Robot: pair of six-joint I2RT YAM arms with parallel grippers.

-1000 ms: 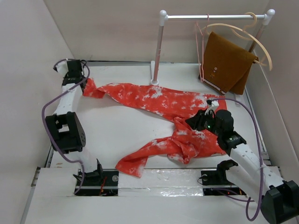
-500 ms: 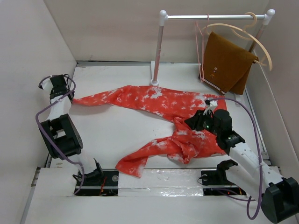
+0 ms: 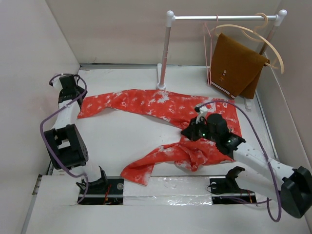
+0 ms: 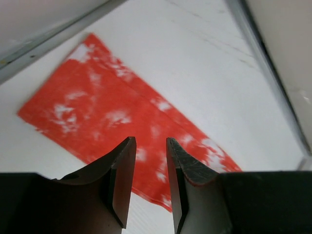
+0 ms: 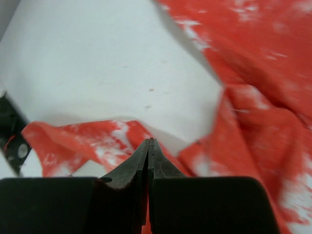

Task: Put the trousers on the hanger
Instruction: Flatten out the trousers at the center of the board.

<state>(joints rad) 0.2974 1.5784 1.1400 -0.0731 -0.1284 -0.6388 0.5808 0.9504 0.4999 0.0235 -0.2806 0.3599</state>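
Note:
The orange-red trousers (image 3: 161,105) with white splotches lie spread on the white table, one leg reaching left, the other bunched toward the near edge. My left gripper (image 3: 73,96) is open and empty, just above the flat left leg end (image 4: 107,112); its jaws (image 4: 148,146) stand apart. My right gripper (image 3: 187,132) is shut, hovering over the bunched middle of the trousers (image 5: 263,97); its jaws (image 5: 150,141) are pressed together with nothing seen between the tips. The thin pink wire hanger (image 3: 209,58) hangs on the rail at the back right.
A white rail (image 3: 219,18) on a post (image 3: 165,53) stands at the back. A beige wooden hanger (image 3: 253,34) carrying a brown folded cloth (image 3: 236,63) hangs on it beside the pink one. Walls close in on left and right.
My left gripper pulled the leg end leftward, then let it go; the leg now lies flat. My right gripper moved left over the trousers' middle.

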